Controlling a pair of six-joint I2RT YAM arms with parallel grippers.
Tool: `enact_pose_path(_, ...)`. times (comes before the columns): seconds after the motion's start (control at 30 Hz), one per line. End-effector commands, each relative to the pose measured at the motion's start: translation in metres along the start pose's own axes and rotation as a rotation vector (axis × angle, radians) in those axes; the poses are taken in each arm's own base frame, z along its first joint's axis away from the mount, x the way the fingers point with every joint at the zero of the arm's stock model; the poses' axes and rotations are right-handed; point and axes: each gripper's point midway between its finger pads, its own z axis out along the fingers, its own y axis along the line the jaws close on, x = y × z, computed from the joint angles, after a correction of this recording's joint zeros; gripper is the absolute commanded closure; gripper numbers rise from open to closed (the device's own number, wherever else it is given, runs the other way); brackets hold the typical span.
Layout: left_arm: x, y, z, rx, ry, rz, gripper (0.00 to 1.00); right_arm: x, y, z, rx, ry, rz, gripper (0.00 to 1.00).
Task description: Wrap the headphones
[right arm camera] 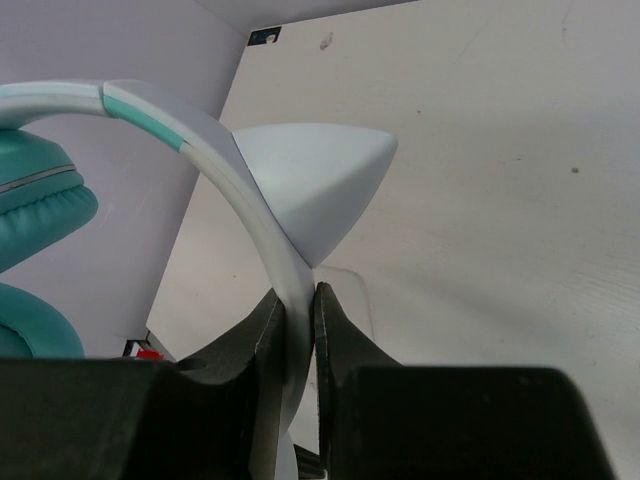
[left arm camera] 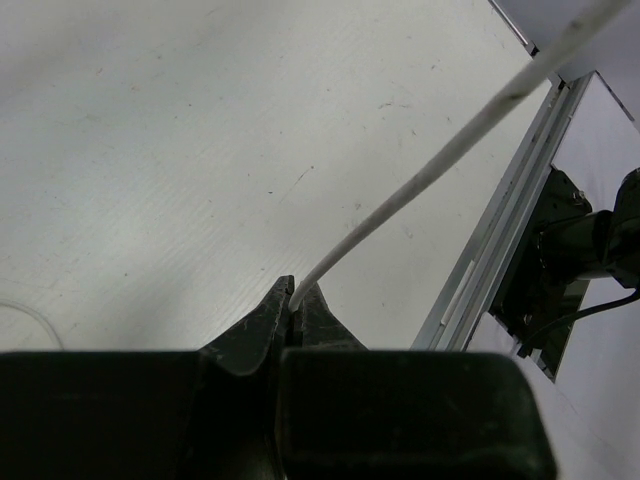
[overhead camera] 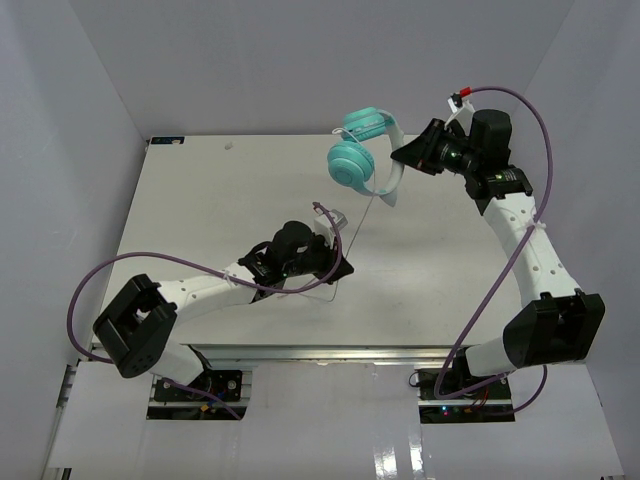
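Pale grey-white surface (overhead camera: pixel 220 200), lightly scuffed, enclosed by plain pale walls (overhead camera: pixel 300 60) at left, back and right.

Item 1: headphones (overhead camera: pixel 352 162). Teal, two round earcups (right arm camera: pixel 35 195), pale headband (right arm camera: pixel 250 215) with a teal stripe. Positioned at far edge of surface, right of centre, held up by the headband with earcups to the left of the grip. Pale pointed piece (right arm camera: pixel 315 185) fixed to the headband just below the grip.

Item 2: cord (left arm camera: pixel 420 185). Thin, whitish, running in a nearly straight line from below the headphones toward the near middle of the surface.

Item 3: right claw (right arm camera: pixel 300 300). Raised at far right, closed tight on the headband, one finger on each face of the band.

Item 4: left claw (left arm camera: pixel 296 298). Low over the middle of the surface, pinched on the cord, fingertips almost meeting, cord rising from between them up and away.

Item 5: purple cables (overhead camera: pixel 510 270). One looped along each arm, apart from the headphones.
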Motion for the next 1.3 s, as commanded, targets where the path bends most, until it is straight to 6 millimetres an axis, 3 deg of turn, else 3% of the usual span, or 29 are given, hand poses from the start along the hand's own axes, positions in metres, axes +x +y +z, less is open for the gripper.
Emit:
enact_pose_path(0.0, -0.006, 0.007, -0.007, -0.031, -0.013, 0.024, 0.98, -0.026, 0.049, -0.027, -0.175, -0.082, -0.080, 0.92)
enact_pose_path(0.17, -0.017, 0.009, -0.009, -0.033, -0.050, 0.024, 0.97, -0.019, 0.051, -0.031, -0.194, -0.065, -0.096, 0.92)
enact_pose_path(0.5, -0.021, 0.019, -0.010, -0.065, -0.076, 0.010, 0.83, -0.021, 0.059, -0.037, -0.211, -0.073, -0.104, 0.92)
enact_pose_path(0.97, -0.013, 0.023, -0.002, -0.041, -0.095, -0.010, 0.76, -0.021, 0.062, -0.040, -0.219, -0.072, -0.108, 0.92)
enact_pose_path(1.27, -0.002, 0.040, 0.005, -0.079, -0.095, -0.038, 0.73, -0.022, 0.066, -0.043, -0.227, -0.076, -0.111, 0.92)
